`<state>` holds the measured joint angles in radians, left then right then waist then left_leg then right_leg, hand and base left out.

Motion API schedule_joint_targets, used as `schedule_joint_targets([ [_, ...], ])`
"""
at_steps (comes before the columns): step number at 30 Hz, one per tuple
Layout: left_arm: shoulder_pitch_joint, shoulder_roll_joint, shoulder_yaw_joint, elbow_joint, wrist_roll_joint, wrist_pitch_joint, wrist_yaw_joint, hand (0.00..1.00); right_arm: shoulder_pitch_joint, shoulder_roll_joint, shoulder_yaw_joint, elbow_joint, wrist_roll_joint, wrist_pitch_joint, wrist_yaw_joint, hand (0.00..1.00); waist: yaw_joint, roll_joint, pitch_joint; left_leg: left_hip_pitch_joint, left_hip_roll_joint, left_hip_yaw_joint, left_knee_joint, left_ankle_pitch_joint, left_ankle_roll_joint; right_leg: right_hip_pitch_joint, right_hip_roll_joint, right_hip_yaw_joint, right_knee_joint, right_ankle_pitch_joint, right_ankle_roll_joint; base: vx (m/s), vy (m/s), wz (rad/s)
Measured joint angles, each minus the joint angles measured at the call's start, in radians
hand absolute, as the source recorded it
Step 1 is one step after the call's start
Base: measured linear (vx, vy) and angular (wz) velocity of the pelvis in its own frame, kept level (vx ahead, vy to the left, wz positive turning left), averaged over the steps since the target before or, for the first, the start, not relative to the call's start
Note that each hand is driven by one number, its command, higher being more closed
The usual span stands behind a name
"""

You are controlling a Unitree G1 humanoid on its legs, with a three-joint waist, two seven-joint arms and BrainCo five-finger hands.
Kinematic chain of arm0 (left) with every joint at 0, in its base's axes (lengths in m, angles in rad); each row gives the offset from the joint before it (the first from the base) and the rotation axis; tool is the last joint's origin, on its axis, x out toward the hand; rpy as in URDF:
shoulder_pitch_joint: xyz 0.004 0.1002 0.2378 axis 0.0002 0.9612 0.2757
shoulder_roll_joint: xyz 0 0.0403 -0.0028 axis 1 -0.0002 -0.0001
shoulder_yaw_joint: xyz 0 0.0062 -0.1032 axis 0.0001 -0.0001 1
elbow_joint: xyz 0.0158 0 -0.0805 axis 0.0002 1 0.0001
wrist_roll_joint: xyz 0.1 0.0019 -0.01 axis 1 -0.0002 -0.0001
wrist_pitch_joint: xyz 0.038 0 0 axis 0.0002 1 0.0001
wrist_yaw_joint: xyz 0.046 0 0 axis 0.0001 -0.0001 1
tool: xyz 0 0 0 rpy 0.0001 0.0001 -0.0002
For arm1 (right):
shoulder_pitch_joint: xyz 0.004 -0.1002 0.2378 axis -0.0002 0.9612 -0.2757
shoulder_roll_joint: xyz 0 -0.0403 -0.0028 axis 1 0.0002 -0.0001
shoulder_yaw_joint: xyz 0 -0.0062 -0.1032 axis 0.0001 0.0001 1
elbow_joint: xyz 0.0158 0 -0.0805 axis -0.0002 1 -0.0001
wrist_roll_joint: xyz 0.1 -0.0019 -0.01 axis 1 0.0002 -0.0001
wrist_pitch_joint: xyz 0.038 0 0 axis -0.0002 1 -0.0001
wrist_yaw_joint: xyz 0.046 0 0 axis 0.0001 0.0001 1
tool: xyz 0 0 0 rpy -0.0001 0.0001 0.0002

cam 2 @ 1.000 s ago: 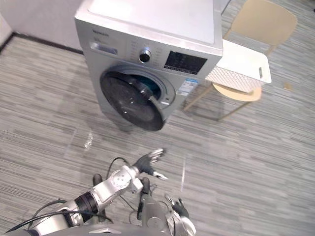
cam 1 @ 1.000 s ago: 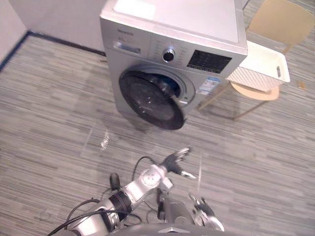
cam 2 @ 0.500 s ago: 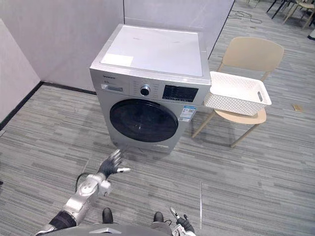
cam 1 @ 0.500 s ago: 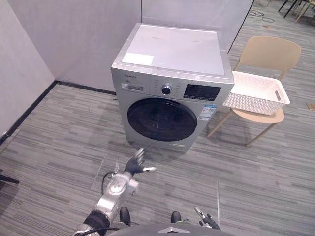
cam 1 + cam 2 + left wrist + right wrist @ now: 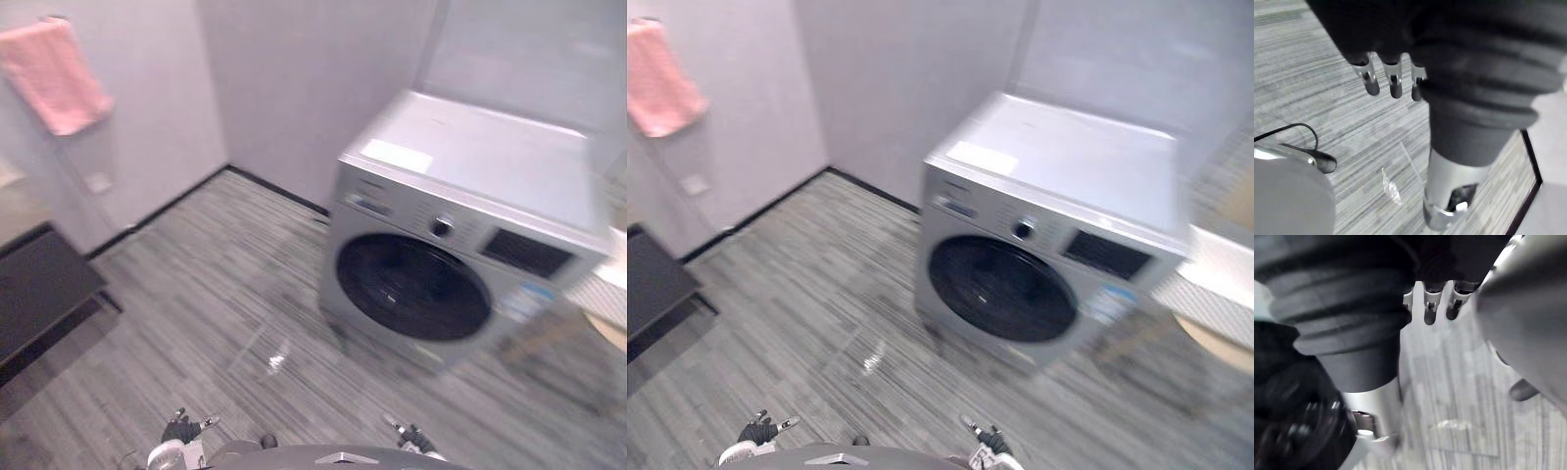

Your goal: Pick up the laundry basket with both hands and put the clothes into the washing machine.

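Looking down at a shut washing machine far right, white laundry basket blurred just right of it, left hand and right hand hanging near, fingers loosely straight and empty, probably idle with the basket set aside.

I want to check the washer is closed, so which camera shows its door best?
The right eye view: the door is whole, shut and near the middle. The left eye view shows it the same, further right. Both wrist views face the floor.
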<state>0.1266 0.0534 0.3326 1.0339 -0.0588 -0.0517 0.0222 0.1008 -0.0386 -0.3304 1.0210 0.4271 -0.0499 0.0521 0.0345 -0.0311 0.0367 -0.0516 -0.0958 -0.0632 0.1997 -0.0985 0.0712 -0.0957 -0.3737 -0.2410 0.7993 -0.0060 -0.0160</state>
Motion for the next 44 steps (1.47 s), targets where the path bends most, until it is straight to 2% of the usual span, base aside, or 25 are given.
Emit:
schedule_joint_targets([
  [1,0.001,0.002,0.001,0.0,0.0,0.0,0.0,0.0,-0.001,0.001,0.001,-0.001,0.0,0.0,0.001,0.0,0.0,-0.001,0.0,0.001,0.0,-0.004,0.001,-0.001,0.001,-0.006,0.002,0.007,0.008,-0.002,0.004,0.15,0.137,1.13],
  [2,0.016,0.013,0.025,0.0,-0.007,0.001,0.002,0.0,-0.013,0.018,0.011,-0.005,0.005,-0.002,0.006,0.0,0.004,-0.018,0.001,0.011,0.003,-0.048,0.02,-0.016,0.011,-0.078,0.031,0.071,0.125,-0.065,0.065,0.2,0.099,0.9],
  [3,0.029,0.011,0.047,0.003,-0.015,0.01,0.007,0.0,-0.028,0.038,0.007,-0.004,0.008,-0.013,0.006,0.0,0.011,-0.04,0.011,0.025,0.0,-0.083,0.031,-0.031,0.016,-0.147,0.07,0.118,0.142,-0.108,0.092,0.21,0.086,0.94],
  [5,0.031,0.007,0.063,0.007,-0.028,0.014,0.015,0.0,-0.034,0.05,0.006,-0.009,0.008,-0.014,0.005,0.0,0.015,-0.048,0.015,0.031,-0.006,-0.111,0.043,-0.051,0.015,-0.215,0.123,0.172,-0.005,-0.129,0.117,0.2,0.055,0.64],
  [8,0.022,0.002,0.063,0.007,-0.042,0.009,0.018,0.0,-0.027,0.044,0.004,-0.018,0.011,-0.006,0.001,0.0,0.006,-0.047,0.015,0.039,-0.054,-0.179,0.085,-0.104,0.022,-0.214,0.181,0.355,-0.418,-0.099,0.138,0.21,-0.011,0.65],
  [10,0.009,-0.003,0.072,0.007,-0.045,0.008,0.019,0.0,-0.019,0.031,0.025,-0.006,0.019,0.004,-0.001,0.0,-0.011,-0.045,0.014,0.039,-0.081,-0.239,0.136,-0.152,0.024,-0.202,0.2,0.454,-0.55,-0.085,0.14,0.31,-0.109,1.02],
  [12,-0.006,-0.009,0.081,0.005,-0.045,0.007,0.019,0.0,-0.007,0.028,0.026,0.03,0.024,0.018,-0.009,0.0,-0.025,-0.046,0.012,0.064,-0.092,-0.313,0.182,-0.206,0.017,-0.178,0.218,0.483,-0.556,-0.065,0.143,0.43,-0.243,1.33],
  [14,-0.006,-0.021,0.093,-0.001,-0.045,0.006,0.02,0.0,-0.005,0.029,0.035,0.043,0.041,0.027,-0.01,0.0,-0.032,-0.055,-0.01,0.092,-0.092,-0.38,0.217,-0.267,0.013,-0.172,0.224,0.438,-0.527,-0.006,0.143,0.57,-0.38,0.96],
  [15,-0.011,-0.053,0.096,0.0,-0.044,0.009,0.024,0.0,-0.007,0.005,0.035,0.057,0.04,0.029,-0.008,0.0,-0.035,-0.015,-0.036,0.088,-0.047,-0.409,0.241,-0.297,-0.002,-0.175,0.261,0.394,-0.477,-0.011,0.18,0.51,-0.33,0.49],
  [16,-0.015,-0.07,0.095,-0.002,-0.044,0.008,0.024,0.0,-0.009,-0.008,0.034,0.058,0.04,0.033,-0.01,0.0,-0.035,0.003,-0.047,0.086,-0.024,-0.407,0.249,-0.292,-0.012,-0.174,0.279,0.374,-0.466,-0.024,0.165,0.59,-0.396,0.6],
  [18,-0.036,-0.096,0.058,-0.006,-0.038,0.005,0.033,0.0,-0.026,-0.021,0.02,0.057,0.039,0.033,-0.01,0.0,-0.046,0.04,-0.057,0.045,0.019,-0.398,0.352,-0.221,-0.072,-0.129,0.314,0.304,-0.469,-0.064,0.117,0.42,-0.338,0.6],
  [19,-0.038,-0.095,0.054,-0.006,-0.037,0.004,0.035,0.0,-0.027,-0.019,0.018,0.056,0.039,0.032,-0.01,0.0,-0.046,0.04,-0.056,0.039,0.021,-0.393,0.371,-0.209,-0.078,-0.117,0.317,0.298,-0.473,-0.068,0.111,0.38,-0.356,0.57],
  [20,-0.042,-0.095,0.031,-0.012,-0.038,0.001,0.038,0.0,-0.027,-0.016,0.016,0.054,0.04,0.031,-0.011,0.0,-0.046,0.041,-0.054,0.006,0.034,-0.349,0.471,-0.154,-0.117,-0.071,0.329,0.269,-0.497,-0.079,0.092,0.32,-0.321,0.43],
  [21,-0.043,-0.095,0.008,-0.025,-0.038,-0.001,0.038,0.0,-0.029,-0.013,0.018,0.052,0.045,0.029,-0.012,0.0,-0.044,0.036,-0.048,-0.05,0.058,-0.271,0.602,-0.072,-0.128,-0.021,0.343,0.245,-0.521,-0.091,0.072,0.29,-0.303,0.42],
  [22,-0.044,-0.094,-0.003,-0.03,-0.038,-0.002,0.038,0.0,-0.032,-0.011,0.018,0.052,0.051,0.026,-0.015,0.0,-0.04,0.029,-0.04,-0.081,0.081,-0.222,0.669,-0.035,-0.125,0.003,0.349,0.236,-0.531,-0.096,0.063,0.22,-0.239,0.33],
  [24,-0.064,-0.093,-0.044,-0.043,-0.035,-0.004,0.037,0.0,-0.059,-0.009,0.028,0.05,0.075,0.019,-0.021,0.0,-0.036,0.035,-0.01,-0.159,0.229,0.026,0.808,-0.063,-0.104,0.09,0.365,0.2,-0.555,-0.11,0.038,0.17,-0.194,0.27],
  [25,-0.068,-0.094,-0.054,-0.043,-0.035,-0.004,0.037,0.0,-0.064,-0.009,0.036,0.048,0.077,0.012,-0.024,0.0,-0.037,0.037,-0.004,-0.168,0.254,0.079,0.803,-0.073,-0.112,0.113,0.364,0.193,-0.568,-0.111,0.036,0.12,-0.118,0.37],
  [26,-0.071,-0.095,-0.081,-0.044,-0.034,-0.005,0.037,0.0,-0.063,-0.008,0.043,0.047,0.083,0.006,-0.038,0.0,-0.039,0.041,0.0,-0.184,0.281,0.155,0.735,-0.081,-0.132,0.144,0.359,0.171,-0.592,-0.113,0.036,0.08,-0.042,0.53],
  [27,-0.074,-0.098,-0.115,-0.042,-0.024,-0.008,0.037,0.0,-0.065,-0.01,0.031,0.042,0.088,0.005,-0.041,0.0,-0.043,0.055,0.011,-0.174,0.287,0.226,0.546,-0.03,-0.143,0.172,0.361,0.138,-0.61,-0.115,0.039,0.06,-0.011,0.58],
  [28,-0.073,-0.092,-0.135,-0.041,-0.019,-0.009,0.037,0.0,-0.064,-0.01,0.027,0.04,0.092,0.003,-0.043,0.0,-0.044,0.055,0.015,-0.151,0.288,0.262,0.488,-0.043,-0.129,0.179,0.362,0.129,-0.61,-0.121,0.047,0.07,-0.003,0.83],
  [30,-0.075,-0.075,-0.161,-0.034,-0.014,-0.011,0.037,0.0,-0.063,0.014,0.003,0.04,0.098,0.003,-0.041,0.0,-0.055,0.028,0.016,-0.046,0.237,0.323,0.228,-0.07,-0.12,0.175,0.332,0.12,-0.612,-0.125,0.053,0.05,0.031,0.9],
  [31,-0.076,-0.069,-0.155,-0.028,-0.013,-0.012,0.036,0.0,-0.062,0.017,-0.01,0.044,0.098,0.002,-0.042,0.0,-0.056,0.018,0.027,0.008,0.211,0.342,0.09,-0.073,-0.088,0.168,0.322,0.116,-0.612,-0.144,0.059,-0.01,0.077,0.67],
  [33,-0.078,-0.054,-0.105,-0.025,-0.003,-0.013,0.04,0.0,-0.066,0.036,-0.016,0.043,0.097,0.001,-0.039,0.0,-0.043,-0.015,0.041,0.061,0.169,0.346,-0.038,0.002,-0.085,0.169,0.293,0.113,-0.613,-0.14,0.059,-0.04,0.052,0.29],
  [35,-0.061,-0.032,-0.068,0.024,0.006,-0.008,0.041,0.0,-0.035,0.051,-0.017,0.048,0.093,0.001,-0.039,0.0,-0.053,-0.015,0.018,0.151,0.118,0.343,-0.256,0.1,-0.086,0.171,0.278,0.117,-0.632,-0.142,0.062,-0.02,0.056,0.04],
  [44,-0.044,-0.018,-0.06,0.062,0.023,-0.009,0.038,0.0,0.044,0.032,-0.039,0.088,0.036,0.009,-0.035,0.0,-0.069,-0.018,0.005,0.163,0.084,0.31,-0.289,0.134,-0.069,0.202,0.267,0.087,-0.689,-0.129,0.079,0.01,0.032,0.11],
])
